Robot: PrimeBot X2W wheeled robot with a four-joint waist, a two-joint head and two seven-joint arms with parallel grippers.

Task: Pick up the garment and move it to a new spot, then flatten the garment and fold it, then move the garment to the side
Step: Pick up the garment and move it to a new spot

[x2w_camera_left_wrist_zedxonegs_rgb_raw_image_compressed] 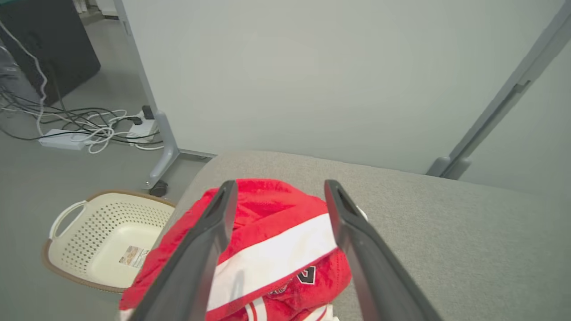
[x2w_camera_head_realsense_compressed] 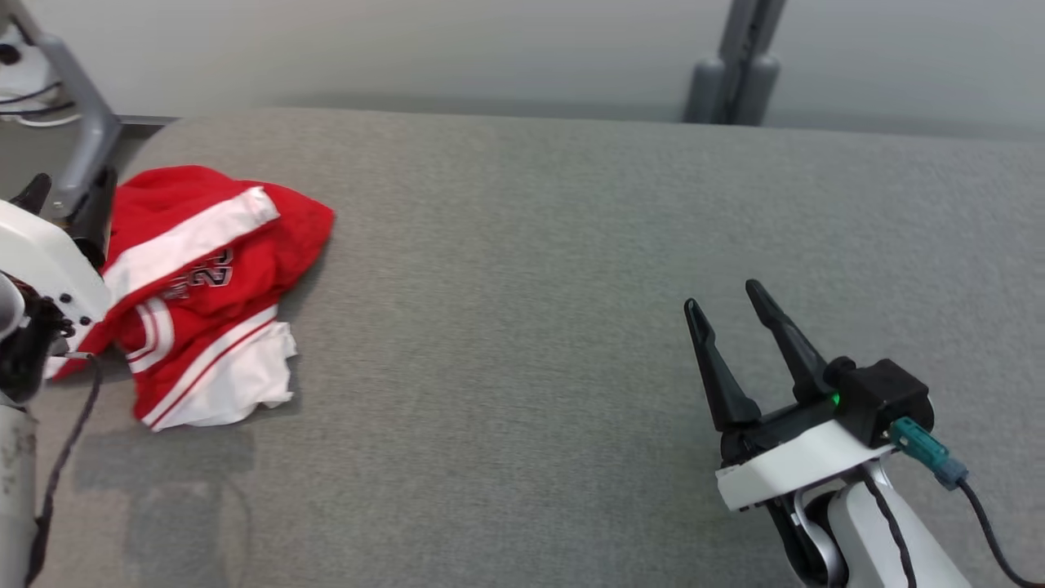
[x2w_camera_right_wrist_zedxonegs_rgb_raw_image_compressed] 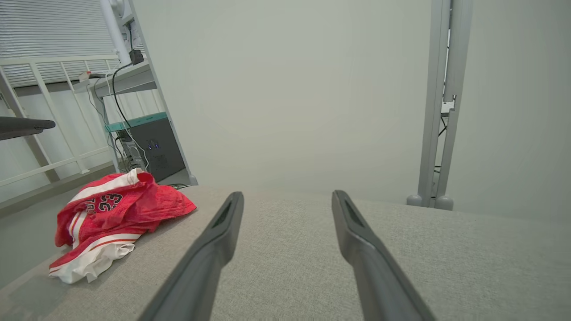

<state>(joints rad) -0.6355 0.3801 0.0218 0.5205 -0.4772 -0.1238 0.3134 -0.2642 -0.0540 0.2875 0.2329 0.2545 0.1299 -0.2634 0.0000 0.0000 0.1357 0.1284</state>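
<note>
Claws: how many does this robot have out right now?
2. The left claw, open, is by the red garment at the table's left end. The right claw, open, is over bare table at the lower right. None looks hidden.

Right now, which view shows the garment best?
Right wrist view: the garment shows whole and unblocked. Head view shows it from above, its left edge behind the left arm. Left wrist view shows part, behind the left gripper's open fingers.
</note>
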